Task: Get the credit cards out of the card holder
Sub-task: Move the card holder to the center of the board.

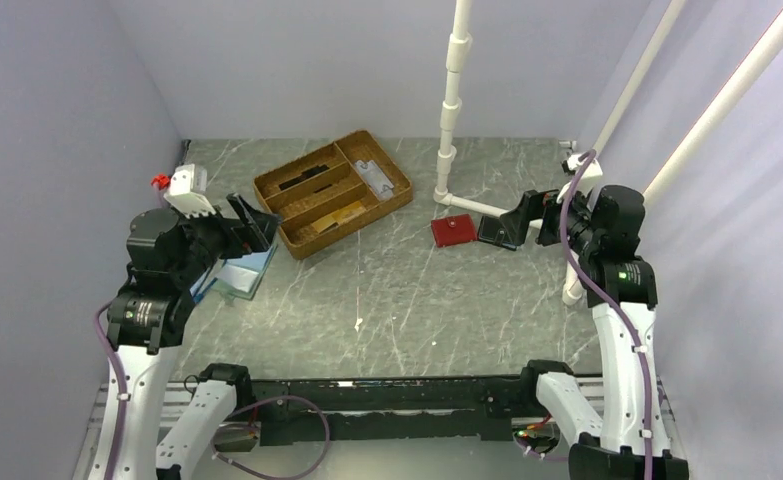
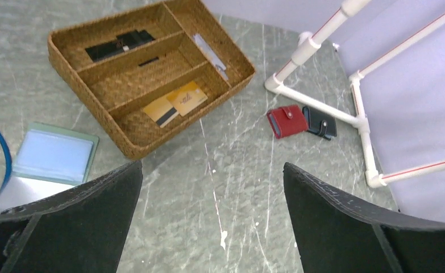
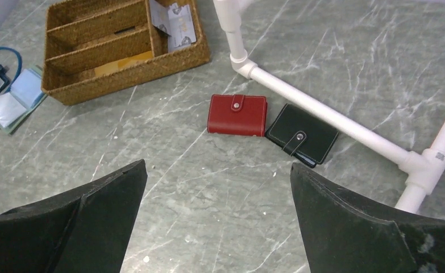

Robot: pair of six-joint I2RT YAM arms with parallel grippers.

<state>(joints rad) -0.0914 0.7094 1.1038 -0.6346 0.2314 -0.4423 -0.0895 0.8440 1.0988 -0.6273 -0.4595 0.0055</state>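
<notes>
While the left gripper hangs wide open and empty near the woven tray, whose near compartment holds gold-tan credit cards, the red card holder lies closed just beside a black wallet. It sits ahead of the right gripper, clear of its wide, empty jaws.

Red card holder: one
Black wallet: one
Wicker tray: one, four compartments
Gold-tan cards: two
Silver-grey cards: count unclear
Light-blue booklet case: one
</notes>
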